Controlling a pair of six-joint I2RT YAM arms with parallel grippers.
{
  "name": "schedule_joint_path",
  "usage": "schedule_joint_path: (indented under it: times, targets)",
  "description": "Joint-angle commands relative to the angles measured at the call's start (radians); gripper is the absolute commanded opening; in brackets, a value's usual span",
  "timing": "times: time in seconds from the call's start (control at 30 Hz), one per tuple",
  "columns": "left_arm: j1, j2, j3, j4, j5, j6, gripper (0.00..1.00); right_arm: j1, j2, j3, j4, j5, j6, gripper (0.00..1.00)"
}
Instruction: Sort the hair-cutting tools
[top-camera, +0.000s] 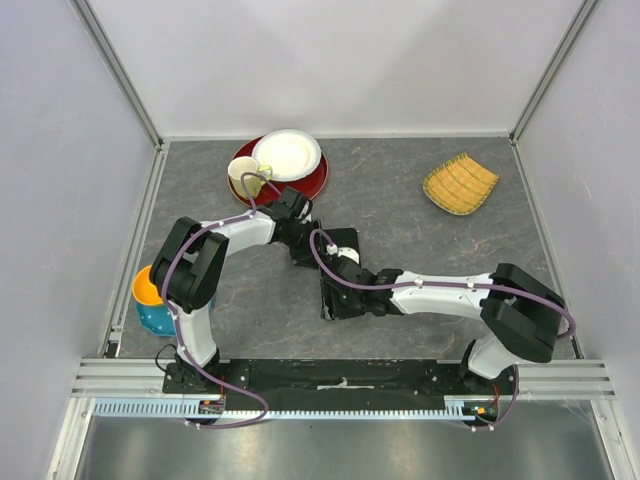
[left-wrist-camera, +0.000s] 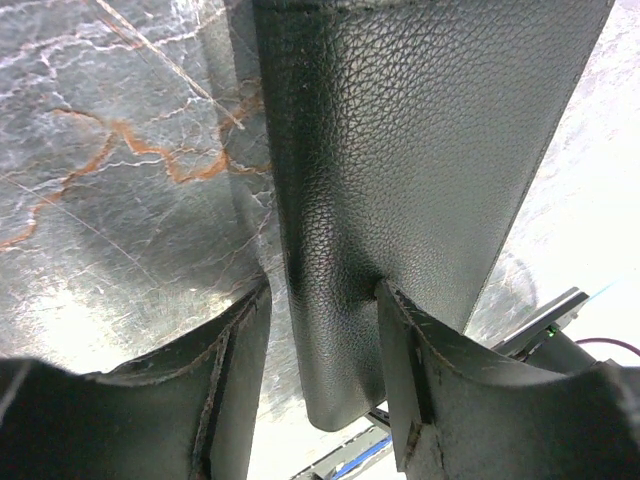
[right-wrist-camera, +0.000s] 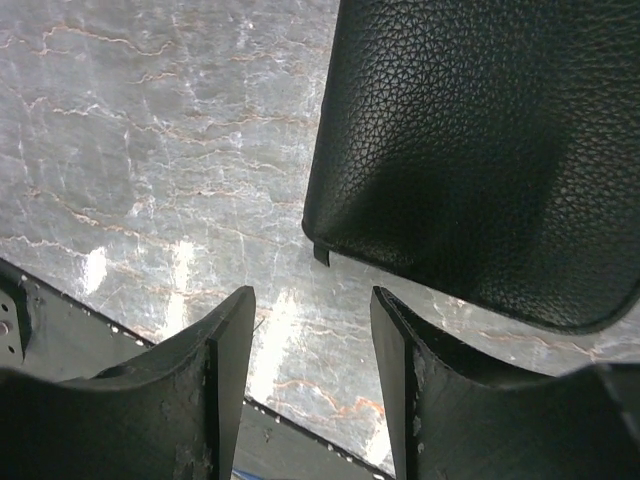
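Note:
The hair-cutting tools are out of view in every frame. A flat black leather-grain case (top-camera: 345, 238) lies mid-table between both arms. In the left wrist view a rounded corner of the case (left-wrist-camera: 400, 150) reaches in between the fingers of my left gripper (left-wrist-camera: 322, 290). The right finger (left-wrist-camera: 400, 340) touches it, while bare table shows between the case and the other finger, so the jaws are open. My right gripper (right-wrist-camera: 312, 292) is open over bare table with nothing between its fingers. The case (right-wrist-camera: 480, 150) lies just ahead and to its right.
A red plate (top-camera: 310, 185) holding a white plate (top-camera: 288, 153) and a cream cup (top-camera: 245, 175) stands at the back. A yellow woven tray (top-camera: 460, 183) lies back right. A blue bowl (top-camera: 152, 318) with an orange object sits at the left edge.

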Motion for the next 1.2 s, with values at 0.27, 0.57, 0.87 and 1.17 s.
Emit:
schedule_joint_path:
  times: [0.27, 0.57, 0.87, 1.17]
  targets:
    - [-0.021, 0.065, -0.108, 0.028, -0.066, 0.021, 0.54, 0.003, 0.121, -0.036, 0.215, 0.076, 0.199, 0.42]
    - [-0.020, 0.059, -0.128, 0.043, -0.057, 0.005, 0.54, 0.011, 0.130, -0.061, 0.273, 0.128, 0.306, 0.34]
    - [-0.020, 0.062, -0.142, 0.055, -0.051, 0.002, 0.54, 0.014, 0.087, -0.105, 0.228, 0.254, 0.401, 0.22]
    - [-0.020, 0.067, -0.154, 0.061, -0.040, 0.005, 0.54, 0.015, 0.084, -0.151, 0.371, 0.280, 0.398, 0.00]
